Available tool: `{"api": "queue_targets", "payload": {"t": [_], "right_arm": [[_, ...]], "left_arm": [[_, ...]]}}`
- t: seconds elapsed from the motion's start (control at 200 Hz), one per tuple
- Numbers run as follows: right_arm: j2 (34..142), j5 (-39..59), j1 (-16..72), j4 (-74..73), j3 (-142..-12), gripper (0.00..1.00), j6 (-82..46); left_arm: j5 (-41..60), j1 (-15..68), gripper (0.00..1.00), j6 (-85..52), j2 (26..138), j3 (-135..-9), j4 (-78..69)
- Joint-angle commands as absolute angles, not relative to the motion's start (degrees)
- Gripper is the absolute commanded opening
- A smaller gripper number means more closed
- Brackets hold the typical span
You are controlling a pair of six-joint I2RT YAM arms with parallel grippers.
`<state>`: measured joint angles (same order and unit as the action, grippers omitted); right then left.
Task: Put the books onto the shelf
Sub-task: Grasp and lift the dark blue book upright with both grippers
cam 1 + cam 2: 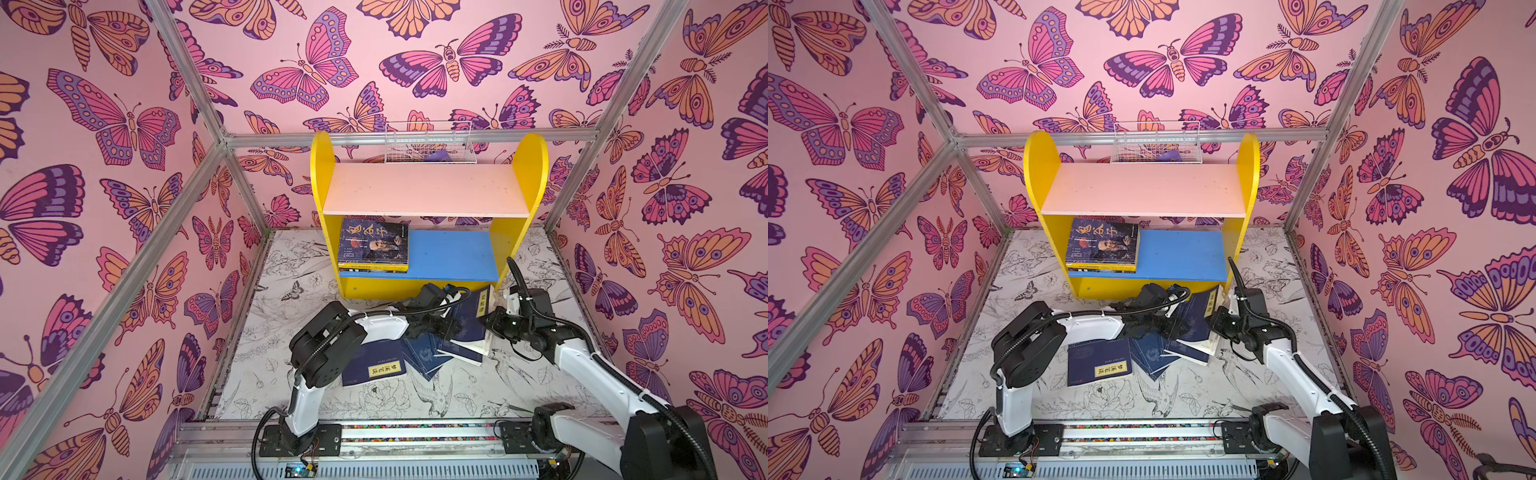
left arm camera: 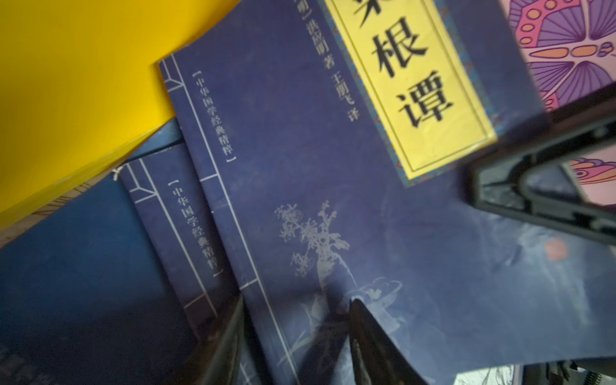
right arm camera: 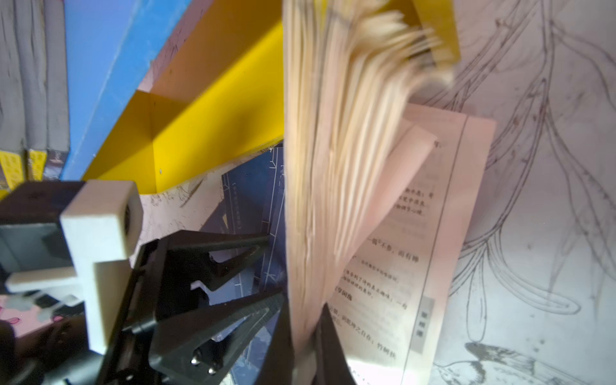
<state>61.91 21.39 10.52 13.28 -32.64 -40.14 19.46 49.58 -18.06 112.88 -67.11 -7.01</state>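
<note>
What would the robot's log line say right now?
right end effector: shut on book pages | left end effector: open over navy book | shelf: one stack

Navy book (image 2: 333, 200): yellow label (image 2: 410, 83) reads 根谭, top character cut off; beside it 洪应明 著, 王朋飞 译; spine-side line 中华国学经典精粹. Second navy book (image 2: 173, 233): same line 中华国学经典精粹. Shelf book (image 1: 373, 243): large title 鬼谷子. Open page print (image 3: 400, 266) too blurred.

Stacked books (image 1: 372, 246) block the blue board's (image 1: 453, 254) left; right half free.
</note>
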Motion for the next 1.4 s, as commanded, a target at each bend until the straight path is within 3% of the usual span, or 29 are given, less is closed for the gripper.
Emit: {"api": "queue_targets", "payload": {"t": [0.0,0.085,0.461,0.686,0.972,1.117,1.222,1.292,1.353,1.398], "right_arm": [[58.86,24.29,10.63,14.77,-32.71,0.0,-36.96],[55.95,29.94,10.83,14.41,-31.94,0.0,-34.54],[46.01,47.16,18.65,16.05,-35.06,0.0,-27.47],[52.56,57.78,20.39,6.92,-40.42,0.0,-30.38],[61.52,61.78,28.46,12.06,-49.24,0.0,-23.0],[64.38,60.76,29.0,11.66,-49.63,0.0,-22.3],[65.7,58.36,28.98,12.97,-50.41,0.0,-21.09],[66.34,55.6,28.88,14.28,-51.14,0.0,-20.52],[66.48,51.69,28.5,14.69,-51.33,0.09,-21.18],[66.4,49.19,27.73,14.69,-51.18,0.24,-22.42]], "left_arm": [[23.81,47.23,0.58,-22.41,109.49,-60.8,-3.79],[26.63,43.49,0.67,-27.58,103.55,-56.28,-8.44],[34.57,32.78,0.84,-35.14,72.46,-41.52,-6.71],[31.34,31.46,0.84,-29.98,64.2,-41.83,5.15],[33.4,31.33,0.82,-34.78,60.78,-39.34,-3.62],[37.76,31.38,0.7,-35.38,58.39,-38.34,-9.0],[39.6,31.33,0.51,-35.47,56.82,-37.97,-10.26],[39.92,31.37,0.3,-35.74,56.13,-37.68,-10.61],[39.16,31.41,0.18,-36.06,55.75,-37.53,-10.88],[38.16,31.45,0.13,-36.43,55.32,-37.42,-11.07]]}}
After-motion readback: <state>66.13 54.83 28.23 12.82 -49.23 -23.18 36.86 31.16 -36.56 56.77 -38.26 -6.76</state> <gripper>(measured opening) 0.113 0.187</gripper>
